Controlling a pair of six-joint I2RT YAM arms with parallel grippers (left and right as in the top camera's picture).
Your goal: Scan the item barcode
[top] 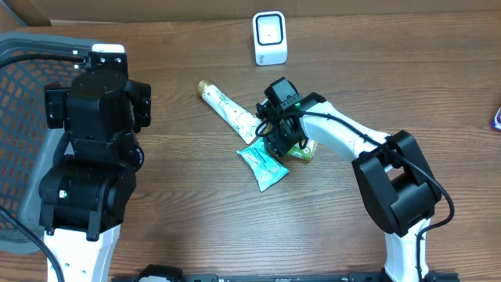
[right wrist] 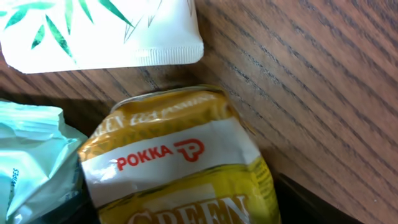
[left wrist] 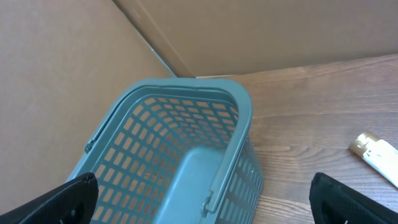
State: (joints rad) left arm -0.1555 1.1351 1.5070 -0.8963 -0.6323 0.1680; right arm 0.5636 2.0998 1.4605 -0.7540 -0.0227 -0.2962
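Note:
A yellow Pokka green tea packet (right wrist: 180,168) lies on the wooden table, also seen as a yellow patch (top: 302,150) under the right arm. My right gripper (right wrist: 186,211) is down over it, its dark fingers (right wrist: 311,208) at both sides of the packet, not yet closed on it. From above, the right gripper (top: 280,141) hides most of the packet. The white scanner (top: 270,37) stands upright at the back of the table. My left gripper (left wrist: 205,199) hangs wide open above the basket with nothing between its fingers.
A white tube with green leaves (top: 228,110) (right wrist: 106,31) lies diagonally, near the packet's end. A teal pouch (top: 262,164) (right wrist: 31,155) sits beside the packet. A grey-blue plastic basket (top: 23,94) (left wrist: 242,112) stands at the left edge.

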